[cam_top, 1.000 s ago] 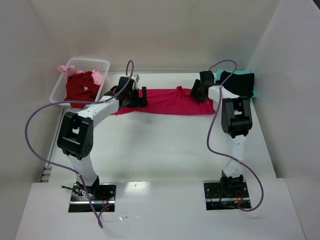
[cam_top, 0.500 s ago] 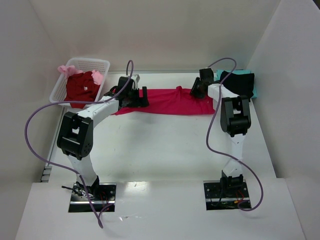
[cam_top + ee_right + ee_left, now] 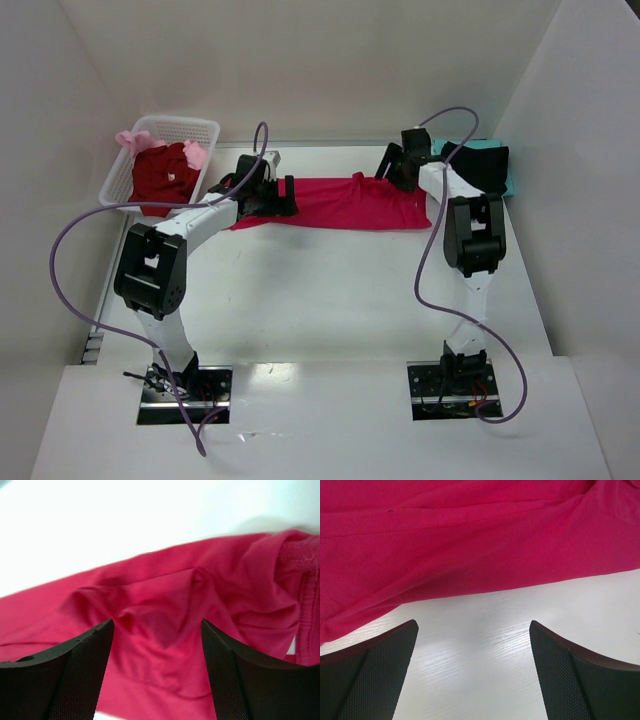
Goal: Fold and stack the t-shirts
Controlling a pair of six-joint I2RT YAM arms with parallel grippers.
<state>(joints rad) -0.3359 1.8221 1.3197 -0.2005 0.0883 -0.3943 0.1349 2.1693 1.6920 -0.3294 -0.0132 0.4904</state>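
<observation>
A crimson-pink t-shirt (image 3: 345, 203) lies folded into a long strip across the far side of the table. My left gripper (image 3: 287, 196) sits at the strip's left end, open. In the left wrist view bare table shows between the fingers of the left gripper (image 3: 473, 625), and the shirt's edge (image 3: 470, 540) lies just ahead. My right gripper (image 3: 391, 168) hovers over the strip's right end, open. In its wrist view the right gripper (image 3: 157, 622) has rumpled crimson cloth (image 3: 165, 615) below its fingers and grips nothing.
A white lattice basket (image 3: 185, 122) at the far left holds a dark red shirt (image 3: 160, 180) and a pale pink one (image 3: 130, 138). A black shirt (image 3: 485, 170) lies on a teal one (image 3: 487, 145) at the far right corner. White walls enclose the table.
My right gripper has opened, let go of the crimson cloth and drawn slightly back toward the far wall. The left arm has not moved.
</observation>
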